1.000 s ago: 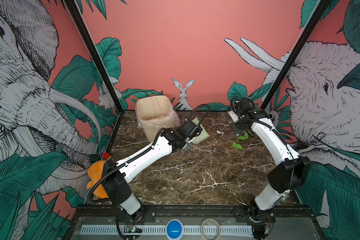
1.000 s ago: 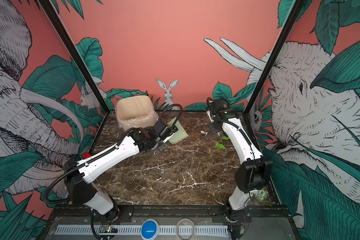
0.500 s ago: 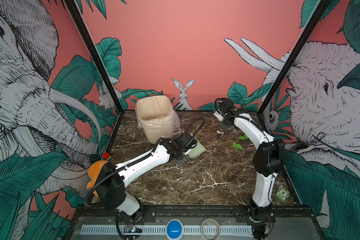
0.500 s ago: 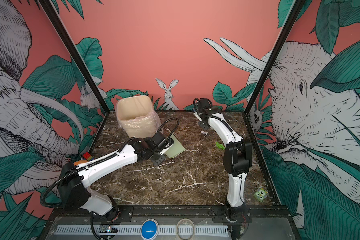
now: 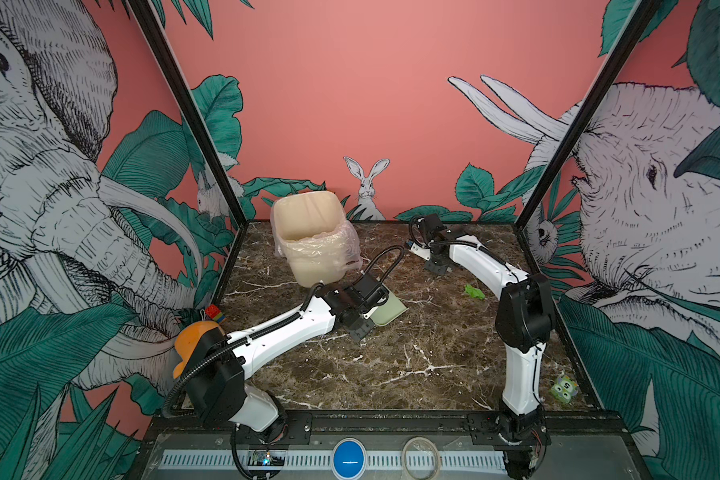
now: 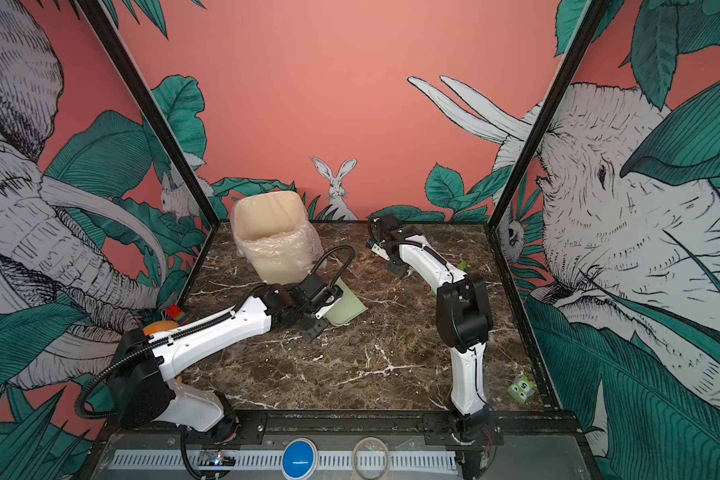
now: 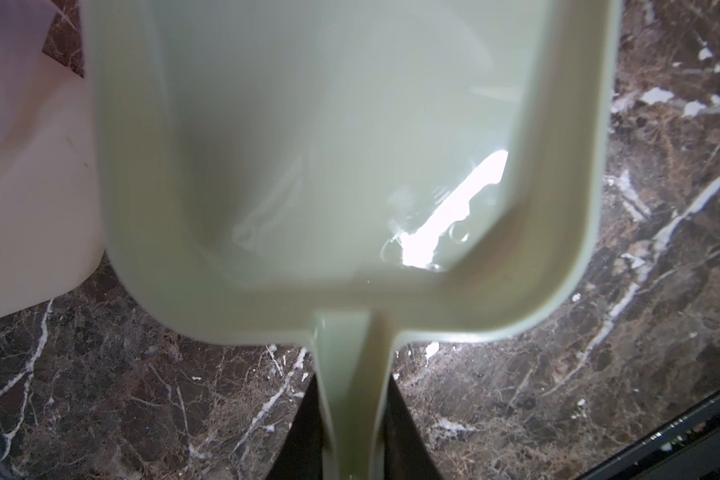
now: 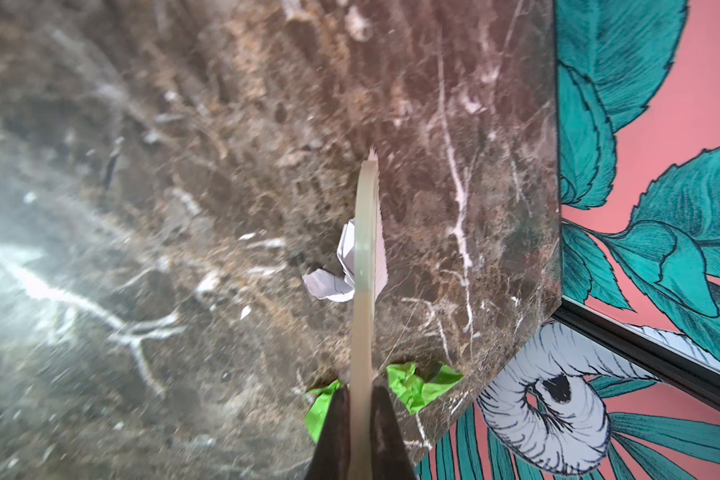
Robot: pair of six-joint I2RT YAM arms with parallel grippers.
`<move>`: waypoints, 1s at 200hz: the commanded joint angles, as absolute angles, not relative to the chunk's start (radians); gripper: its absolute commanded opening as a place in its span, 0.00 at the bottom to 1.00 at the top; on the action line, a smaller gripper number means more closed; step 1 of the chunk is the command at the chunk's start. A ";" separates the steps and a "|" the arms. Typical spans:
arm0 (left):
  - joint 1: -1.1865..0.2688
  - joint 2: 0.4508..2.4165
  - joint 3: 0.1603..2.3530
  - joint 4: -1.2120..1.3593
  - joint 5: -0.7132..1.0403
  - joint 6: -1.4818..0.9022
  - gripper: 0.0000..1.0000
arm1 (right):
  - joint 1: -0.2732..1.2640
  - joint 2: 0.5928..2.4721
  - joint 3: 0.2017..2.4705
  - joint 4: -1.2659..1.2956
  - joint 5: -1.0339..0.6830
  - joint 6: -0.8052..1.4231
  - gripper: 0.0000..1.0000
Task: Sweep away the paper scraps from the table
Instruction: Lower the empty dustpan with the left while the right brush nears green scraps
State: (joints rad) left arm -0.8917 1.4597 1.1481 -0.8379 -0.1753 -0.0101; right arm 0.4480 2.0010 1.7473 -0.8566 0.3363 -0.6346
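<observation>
Both arms bent forward, left pincer [image 7: 352, 419] and right pincer [image 8: 361, 413] clamped.

Coral-pink walls [image 5: 371, 83] with painted elephant [image 5: 38, 187], rabbit [image 5: 367, 183] and teal leaves [image 5: 219, 112]

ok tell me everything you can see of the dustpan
The dustpan is pale green glossy plastic: a shallow squarish tray with a raised rim, rounded corners and a slim handle. It looks empty. The left claw is shut on the handle, holding it just beside the cream bin, low over the table; contact with either is unclear.
</observation>
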 commanded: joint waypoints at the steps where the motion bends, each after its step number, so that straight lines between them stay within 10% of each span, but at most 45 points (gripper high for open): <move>1: -0.897 1.427 1.125 -0.834 -0.157 -0.038 0.17 | 0.493 1.913 1.705 -0.937 0.313 -0.627 0.00; 200: -0.923 1.386 1.051 -0.843 -0.103 -0.069 0.18 | 0.644 1.727 1.653 -1.286 0.248 -0.359 0.00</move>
